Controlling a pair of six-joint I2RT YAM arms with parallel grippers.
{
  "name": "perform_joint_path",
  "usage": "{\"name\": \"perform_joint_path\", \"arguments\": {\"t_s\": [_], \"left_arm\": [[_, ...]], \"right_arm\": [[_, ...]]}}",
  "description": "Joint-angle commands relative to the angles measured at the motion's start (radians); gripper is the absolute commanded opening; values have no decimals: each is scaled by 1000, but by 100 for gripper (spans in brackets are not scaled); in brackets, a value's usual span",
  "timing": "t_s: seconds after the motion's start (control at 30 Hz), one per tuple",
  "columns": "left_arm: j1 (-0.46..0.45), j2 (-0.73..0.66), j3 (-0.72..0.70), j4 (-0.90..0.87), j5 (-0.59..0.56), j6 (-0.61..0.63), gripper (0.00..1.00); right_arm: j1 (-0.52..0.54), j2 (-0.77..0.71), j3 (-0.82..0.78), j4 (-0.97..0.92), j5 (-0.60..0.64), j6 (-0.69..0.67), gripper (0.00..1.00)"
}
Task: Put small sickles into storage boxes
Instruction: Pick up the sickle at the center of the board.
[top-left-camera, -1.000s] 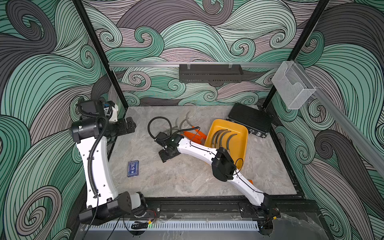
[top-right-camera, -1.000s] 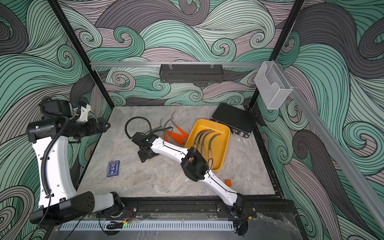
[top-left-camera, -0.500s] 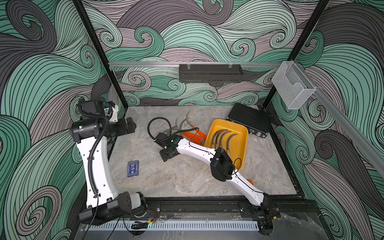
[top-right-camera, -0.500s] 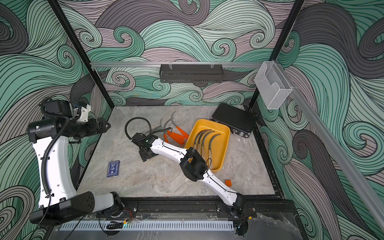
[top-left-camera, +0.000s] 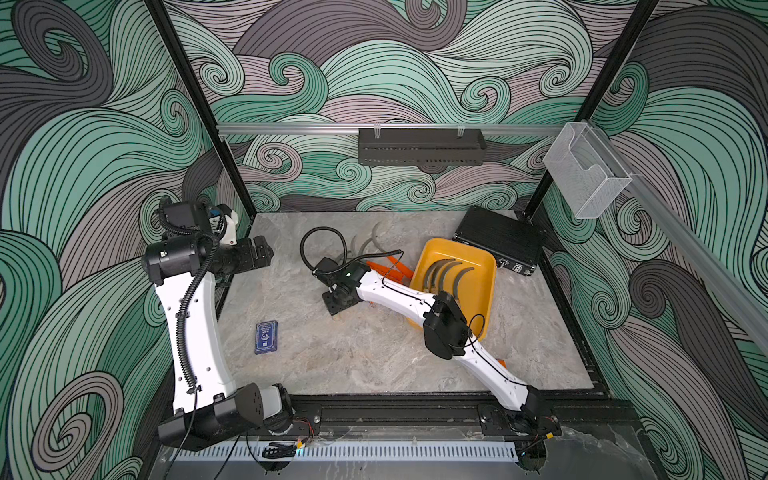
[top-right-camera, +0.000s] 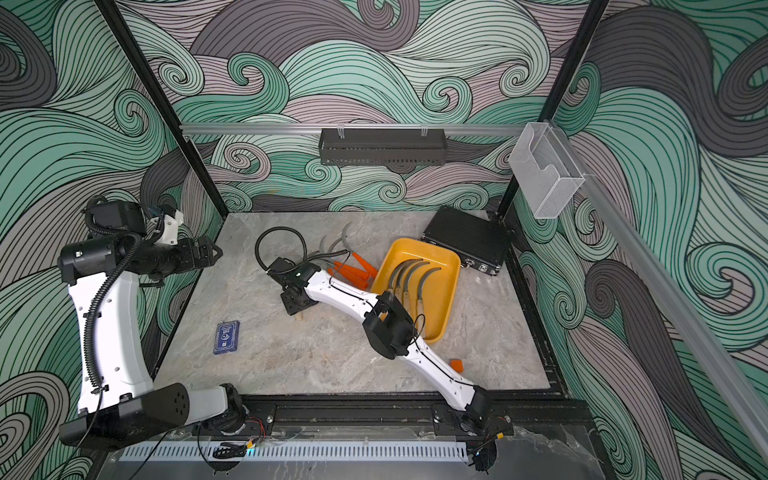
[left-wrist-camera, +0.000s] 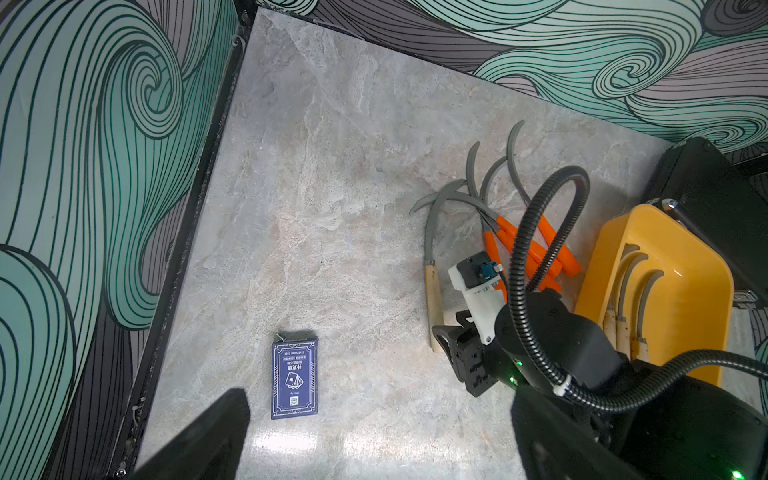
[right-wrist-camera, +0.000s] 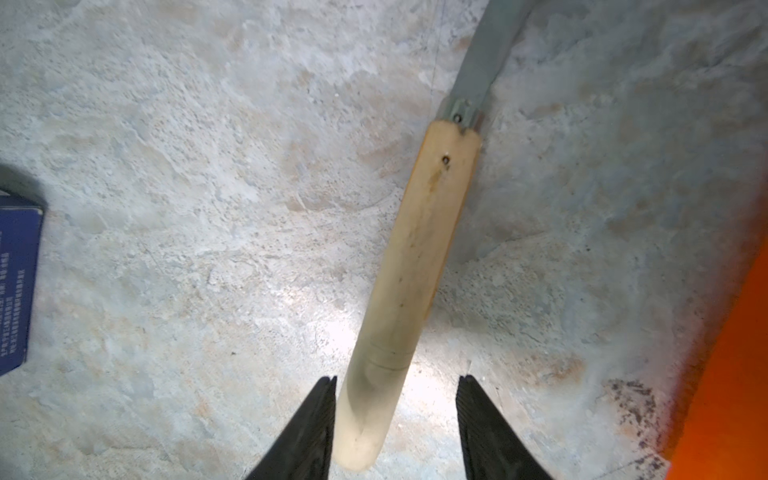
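A small sickle (right-wrist-camera: 415, 257) with a pale wooden handle lies flat on the stone table. My right gripper (right-wrist-camera: 397, 380) is down over the end of that handle and partly closed. One finger touches the handle and the other stands apart from it. The same sickle (left-wrist-camera: 432, 299) shows in the left wrist view, with the right gripper (left-wrist-camera: 446, 340) at its handle end. Several orange-handled sickles (top-left-camera: 392, 268) lie heaped just beyond. The yellow storage box (top-left-camera: 486, 291) holds four wooden-handled sickles (top-left-camera: 446, 274). My left gripper (top-left-camera: 266, 253) hangs open and empty above the table's left edge.
A black ribbed case (top-left-camera: 498, 241) sits behind the yellow box. A blue card box (top-left-camera: 266, 336) lies at the front left. A small orange cube (top-right-camera: 457, 365) lies by the right arm near the front. A clear bin (top-left-camera: 582, 174) and a black shelf (top-left-camera: 419, 145) hang on the walls.
The right gripper's jaws have drawn closer together around the wooden handle, and its wrist has edged slightly toward the back. The left arm has not moved.
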Motion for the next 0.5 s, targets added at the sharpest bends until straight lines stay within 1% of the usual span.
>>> {"name": "perform_joint_path", "arguments": {"t_s": [0.0,0.1,0.37,0.47], "left_arm": [[5,-27,-6,9,19,0,99],[6,-33,-18,15,26,-4,98],[5,-44,-22,14,30,2,99],[6,-48,-21,13,30,9,99]], "right_arm": [[-6,15,18,-45,-3,-19,49],[-7,11,21,-46,-25,-25,50],[4,33,71,-55,-59,-28,60],[6,46,70,-63,-66,-20,61]]}}
